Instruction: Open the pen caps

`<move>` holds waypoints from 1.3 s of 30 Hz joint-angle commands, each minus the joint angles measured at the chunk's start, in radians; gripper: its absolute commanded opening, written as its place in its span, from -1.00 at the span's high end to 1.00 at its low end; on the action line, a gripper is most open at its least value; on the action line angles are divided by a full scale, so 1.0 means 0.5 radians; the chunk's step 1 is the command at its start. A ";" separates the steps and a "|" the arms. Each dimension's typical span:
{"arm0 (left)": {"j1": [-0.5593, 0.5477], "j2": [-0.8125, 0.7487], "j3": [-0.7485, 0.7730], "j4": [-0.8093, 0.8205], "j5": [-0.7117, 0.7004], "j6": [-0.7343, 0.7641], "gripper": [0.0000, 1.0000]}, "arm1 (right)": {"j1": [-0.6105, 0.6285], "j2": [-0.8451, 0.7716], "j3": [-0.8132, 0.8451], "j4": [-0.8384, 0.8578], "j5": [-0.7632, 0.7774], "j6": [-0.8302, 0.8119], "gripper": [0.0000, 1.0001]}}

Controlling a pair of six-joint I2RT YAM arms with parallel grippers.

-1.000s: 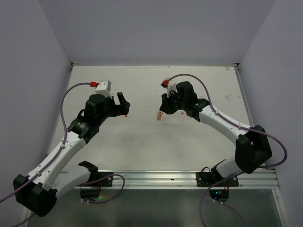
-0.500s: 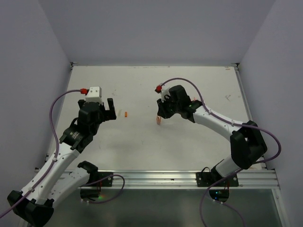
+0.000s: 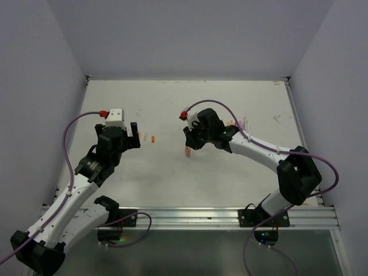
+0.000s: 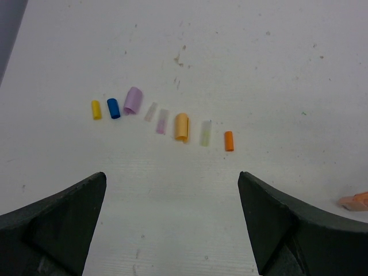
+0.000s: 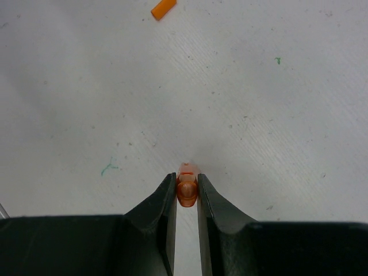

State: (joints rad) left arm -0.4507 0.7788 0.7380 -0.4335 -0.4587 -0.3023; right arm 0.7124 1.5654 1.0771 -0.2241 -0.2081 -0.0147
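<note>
Eight caps lie in a loose row on the desk, yellow at one end and small orange at the other. The left claw hangs near them, spread wide with nothing in it. The right claw pinches an orange pen that points down at the desk.

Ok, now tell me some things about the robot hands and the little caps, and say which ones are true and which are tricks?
1. The left gripper is open and empty. True.
2. The right gripper holds a blue pen. False: its pen is orange.
3. The caps lie in a row on the table. True.
4. The yellow cap sits in the middle of the row. False: it is at one end, beside the blue cap.
</note>
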 commanded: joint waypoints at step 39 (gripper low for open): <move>0.027 0.004 -0.034 0.122 0.034 0.062 -1.00 | 0.005 -0.069 0.180 0.025 0.238 -0.188 1.00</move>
State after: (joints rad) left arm -0.4450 0.7830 0.7231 -0.4267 -0.4484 -0.2932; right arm 0.7162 1.6108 1.1072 -0.2207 -0.0525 -0.1131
